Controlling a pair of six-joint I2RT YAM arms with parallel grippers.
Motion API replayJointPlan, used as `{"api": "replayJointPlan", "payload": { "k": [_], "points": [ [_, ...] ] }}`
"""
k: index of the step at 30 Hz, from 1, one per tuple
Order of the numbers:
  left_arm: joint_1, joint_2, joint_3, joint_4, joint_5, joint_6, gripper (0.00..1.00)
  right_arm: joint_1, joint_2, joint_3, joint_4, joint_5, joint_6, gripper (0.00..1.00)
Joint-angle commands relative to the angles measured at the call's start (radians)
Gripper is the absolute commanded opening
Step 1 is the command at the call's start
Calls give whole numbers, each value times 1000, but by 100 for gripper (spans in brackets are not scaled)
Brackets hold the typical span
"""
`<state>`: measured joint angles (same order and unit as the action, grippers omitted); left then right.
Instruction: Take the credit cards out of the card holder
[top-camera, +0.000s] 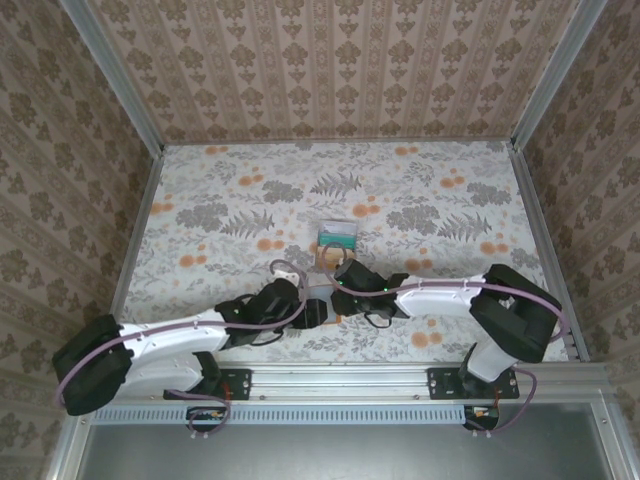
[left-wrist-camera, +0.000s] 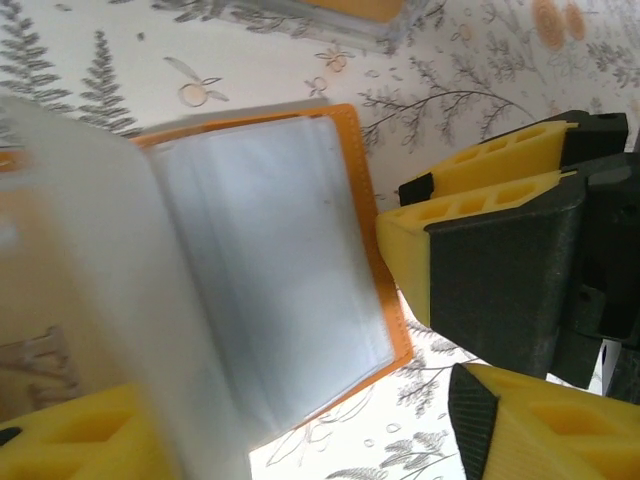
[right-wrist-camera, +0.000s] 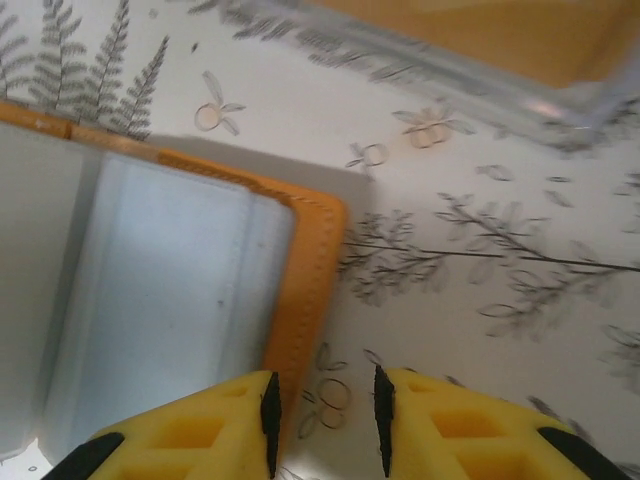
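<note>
Lying open between the arms, pockets up, the card holder points its long orange edge toward the right gripper — jaws narrowly parted; left gripper spreads wide around it.

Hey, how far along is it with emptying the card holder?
Done: a teal card lies in the clear plastic box, apart from the card holder. In hand: the holder lies open, the left hand over it and the right hand at its edge, neither gripping a card. Remaining: its cloudy pockets may hold more; unclear.
</note>
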<state>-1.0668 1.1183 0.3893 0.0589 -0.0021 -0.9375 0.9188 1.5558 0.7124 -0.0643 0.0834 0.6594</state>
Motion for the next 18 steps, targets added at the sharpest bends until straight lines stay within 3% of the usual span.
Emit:
{"api": "replayJointPlan", "payload": {
  "k": [1,9,18],
  "points": [
    [-14,51,46,63,17,25,63,-18,-94,-53,-28,91,45,35],
    [-37,161,96,86,26,28,56,-35,-222,-96,-34,91,63,36],
    [5,-90,20,-123,-79,49,42,-27,-214,-37,1,-13,77,35]
  ]
}}
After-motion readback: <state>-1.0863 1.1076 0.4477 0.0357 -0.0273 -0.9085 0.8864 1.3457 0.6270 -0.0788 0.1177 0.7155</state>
